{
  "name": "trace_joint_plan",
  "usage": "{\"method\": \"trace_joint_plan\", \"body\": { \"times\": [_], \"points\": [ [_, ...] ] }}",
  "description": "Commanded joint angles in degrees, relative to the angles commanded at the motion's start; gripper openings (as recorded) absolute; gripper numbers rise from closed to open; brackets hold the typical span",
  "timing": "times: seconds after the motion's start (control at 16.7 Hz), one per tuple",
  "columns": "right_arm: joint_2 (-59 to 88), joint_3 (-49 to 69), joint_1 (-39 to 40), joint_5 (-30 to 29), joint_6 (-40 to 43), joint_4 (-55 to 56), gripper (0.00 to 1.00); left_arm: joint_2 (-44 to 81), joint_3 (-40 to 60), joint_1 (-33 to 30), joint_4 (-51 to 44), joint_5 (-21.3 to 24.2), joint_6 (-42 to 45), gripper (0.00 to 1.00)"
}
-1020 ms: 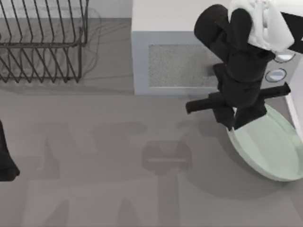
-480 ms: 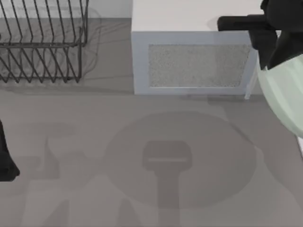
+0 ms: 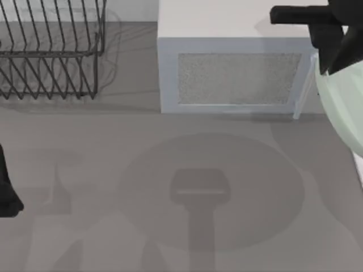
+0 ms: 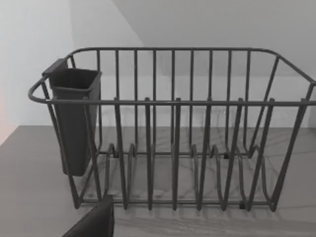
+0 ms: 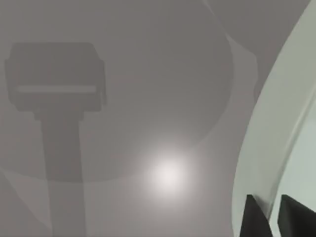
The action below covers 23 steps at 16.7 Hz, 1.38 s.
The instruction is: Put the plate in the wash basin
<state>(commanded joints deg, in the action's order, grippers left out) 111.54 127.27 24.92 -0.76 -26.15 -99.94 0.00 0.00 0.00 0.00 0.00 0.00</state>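
Observation:
The pale mint-green plate [image 3: 342, 107] hangs above the table at the top view's right edge, tilted, part of it cut off by the frame. My right gripper [image 3: 332, 56] is shut on the plate's far rim, in front of the microwave's right end. In the right wrist view the plate rim [image 5: 276, 123] runs between the two dark fingertips of the right gripper [image 5: 274, 210]. A thin white strip of the wash basin [image 3: 360, 167] shows at the right edge, just below the plate. My left arm [image 3: 5, 190] stays parked at the left edge.
A grey-white microwave [image 3: 235, 62] stands at the back centre-right. The dark wire dish rack [image 3: 51, 51] sits at the back left, and in the left wrist view the rack [image 4: 173, 148] carries a dark cutlery cup [image 4: 74, 118]. The plate's round shadow lies on the grey tabletop [image 3: 210, 187].
The right gripper lifted the plate off the table and carried it up and to the right, past the microwave's corner. Over the last half second it drifted slightly further right. The left arm stayed still.

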Motion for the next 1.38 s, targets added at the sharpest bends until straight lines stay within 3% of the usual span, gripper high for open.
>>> {"method": "trace_joint_plan", "body": {
  "times": [0.42, 0.78, 1.08, 1.38],
  "points": [
    [5.0, 16.0, -7.2, -2.6, 5.9, -1.4, 0.0, 0.0, 0.0, 0.0, 0.0, 0.0, 0.0, 1.0],
    [25.9, 35.1, -21.5, -3.1, 18.3, -1.4, 0.0, 0.0, 0.0, 0.0, 0.0, 0.0, 0.0, 1.0],
    [41.2, 38.6, -28.8, -0.6, 27.6, -0.7, 0.0, 0.0, 0.0, 0.0, 0.0, 0.0, 0.0, 1.0],
    [43.5, 38.5, -29.6, 0.2, 29.4, -0.5, 0.0, 0.0, 0.0, 0.0, 0.0, 0.0, 0.0, 1.0]
  ]
}}
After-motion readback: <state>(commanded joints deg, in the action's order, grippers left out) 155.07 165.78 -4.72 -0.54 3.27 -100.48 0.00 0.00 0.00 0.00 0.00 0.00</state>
